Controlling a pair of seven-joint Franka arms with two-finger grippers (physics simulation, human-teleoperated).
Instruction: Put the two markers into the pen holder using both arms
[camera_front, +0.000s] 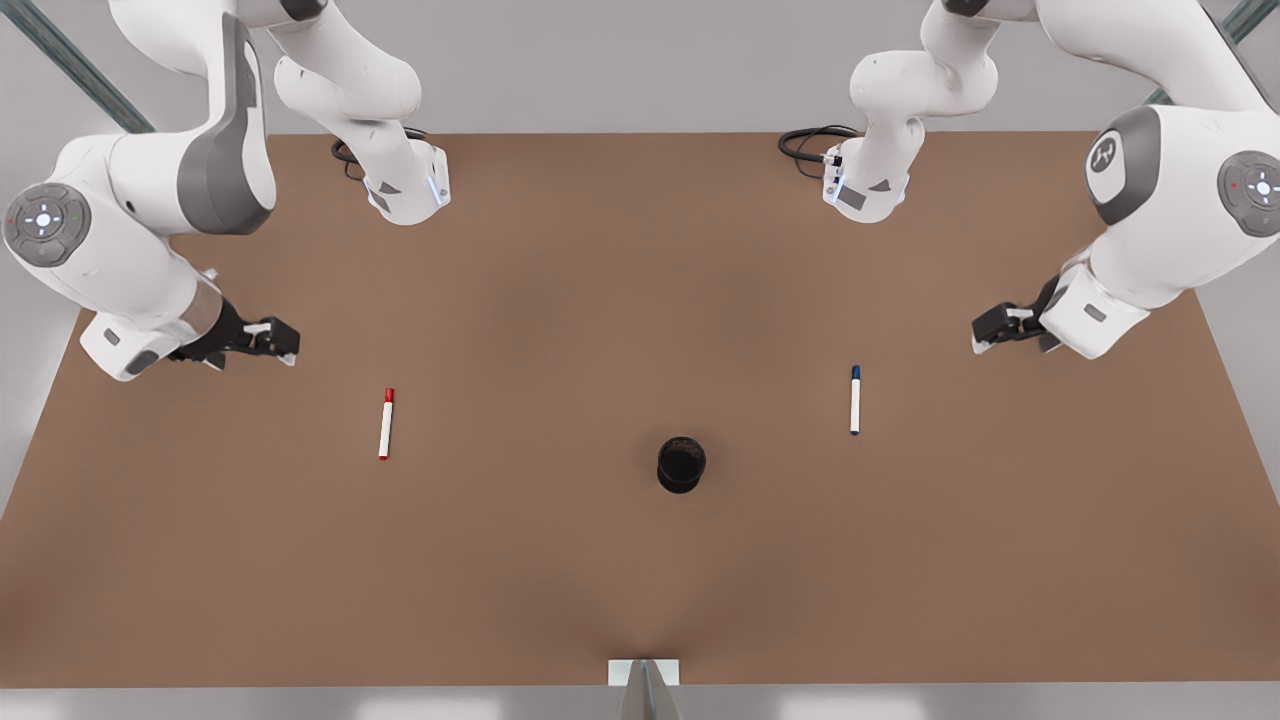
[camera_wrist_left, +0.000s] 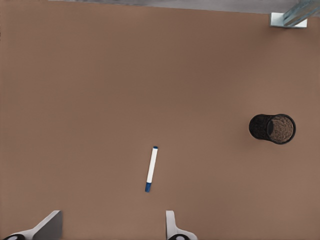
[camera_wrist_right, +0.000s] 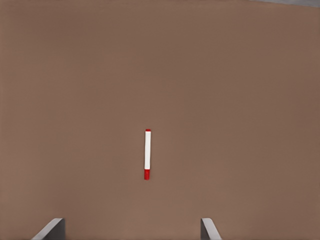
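Going from the front view's left: the right gripper (camera_front: 262, 338) hangs above the table (camera_front: 640, 600) near its left edge. Its jaws are spread wide and empty — the red marker (camera_front: 386, 424) lies flat between and ahead of them in the right wrist view (camera_wrist_right: 147, 154), well apart from the fingers.

The holder (camera_front: 681, 464) stands upright toward the middle of the table, nearer the front edge, with nothing in it.

The blue marker (camera_front: 855, 400) lies flat between the holder and the table's right edge, apart from both. The left gripper (camera_front: 1000, 325) hangs near that right edge, jaws open, holding nothing.

By my reading, nothing is done yet — all 2 markers rest on the table ungrasped. Each arm has to descend, grip its marker, carry it over and drop it into the holder.
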